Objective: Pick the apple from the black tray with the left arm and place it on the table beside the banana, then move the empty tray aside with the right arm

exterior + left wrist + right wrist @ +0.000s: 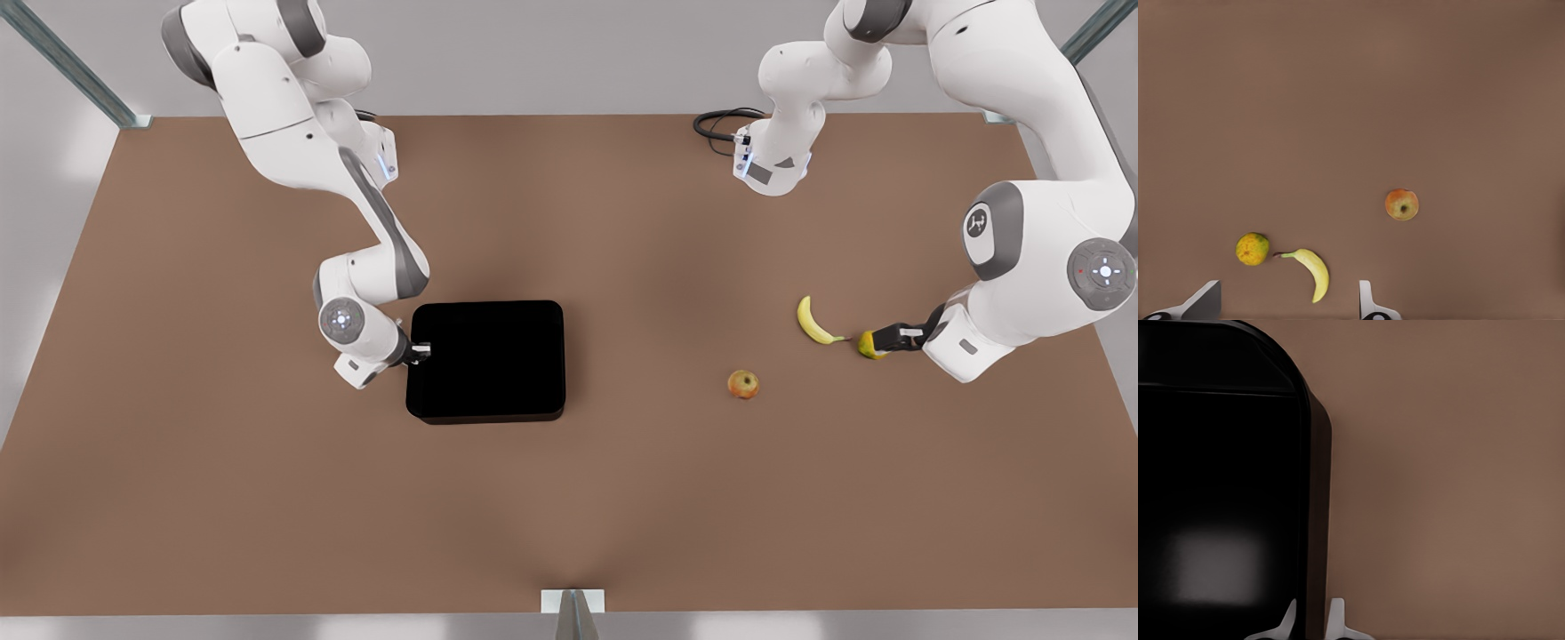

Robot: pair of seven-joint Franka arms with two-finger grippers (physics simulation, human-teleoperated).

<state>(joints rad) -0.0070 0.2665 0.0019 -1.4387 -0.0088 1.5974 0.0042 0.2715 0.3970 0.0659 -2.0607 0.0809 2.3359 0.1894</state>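
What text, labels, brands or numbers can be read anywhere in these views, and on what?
No text can be read.
Round emblem on the arm at the front view's right: a mark only, too small to read as letters.
The black tray, the apple, the banana and the table: no writing.

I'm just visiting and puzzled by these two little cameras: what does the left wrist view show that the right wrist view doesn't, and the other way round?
Left wrist view's own: the apple, the banana and a yellow-green round fruit, all lying on the table beyond the open left claw. Right wrist view's own: the black tray, empty where seen, its rim pinched by the right claw. Shared: the brown table.
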